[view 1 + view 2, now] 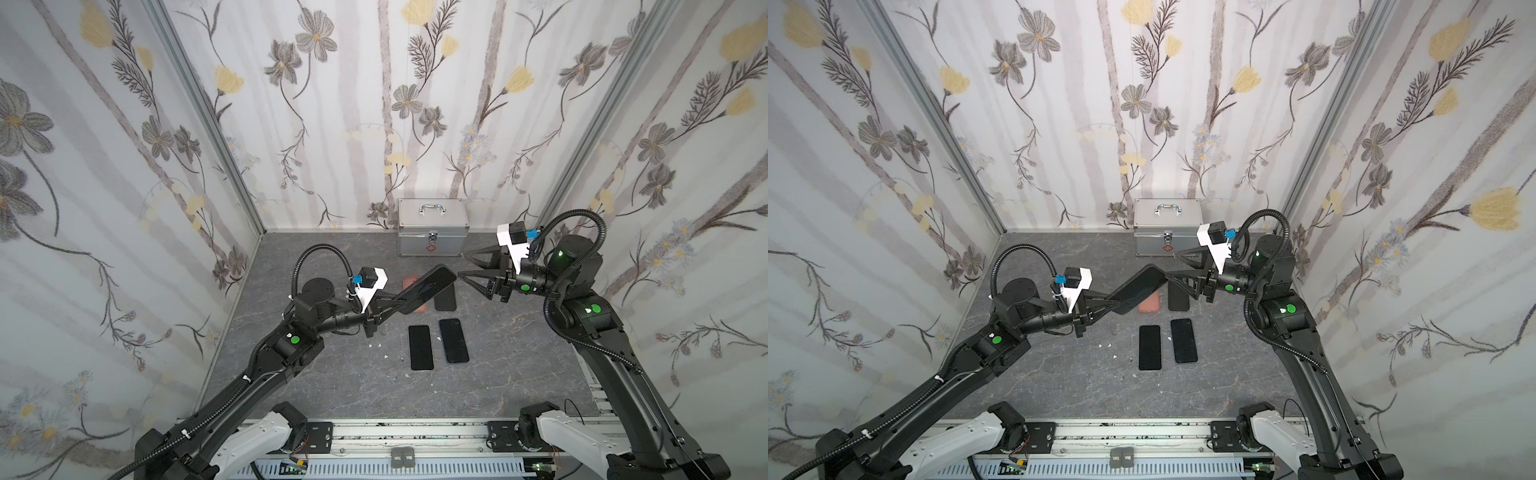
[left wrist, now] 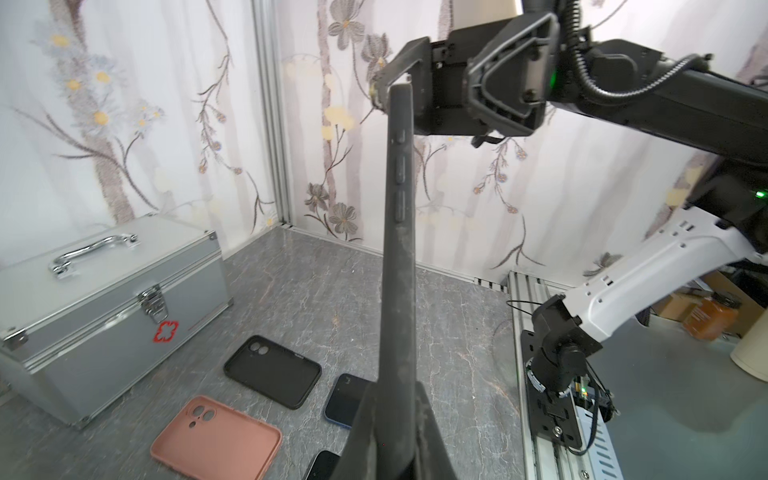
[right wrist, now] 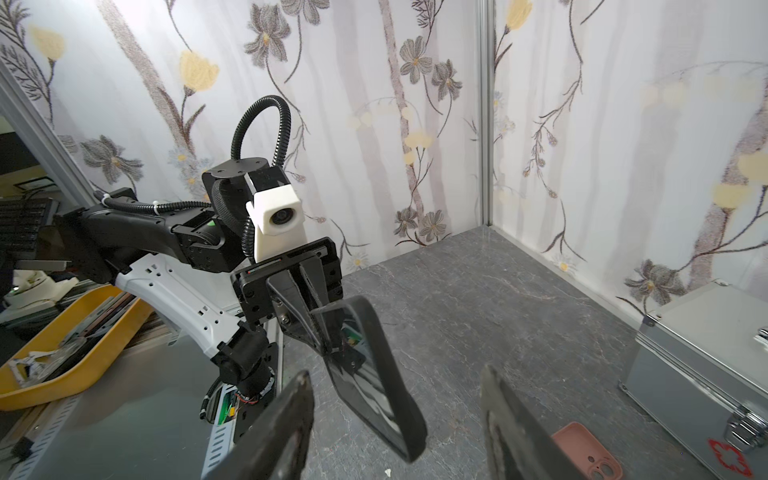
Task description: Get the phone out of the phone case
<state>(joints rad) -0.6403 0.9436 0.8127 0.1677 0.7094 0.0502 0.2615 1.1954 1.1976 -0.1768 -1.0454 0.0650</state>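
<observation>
Lying nearest, well before the silver metal box with handle (image 1: 432, 232): two bare black slab phones (image 1: 420, 347) on grey marbled desk (image 1: 332, 386). Closer to box: left jaws clenched on glossy black phone (image 3: 365, 374), seated in matte black rubber phone case (image 2: 401, 249), tilted above desk; right jaws released, tips just beside its box-side end. Flat beneath, short of box: empty pink case (image 2: 216, 436), empty black case (image 2: 272, 370).

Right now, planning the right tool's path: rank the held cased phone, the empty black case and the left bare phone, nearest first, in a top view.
1. Cased phone, raised, just left of the right tool.
2. Empty black case, lying flat, below the tool.
3. Left bare phone, toward the front.
</observation>
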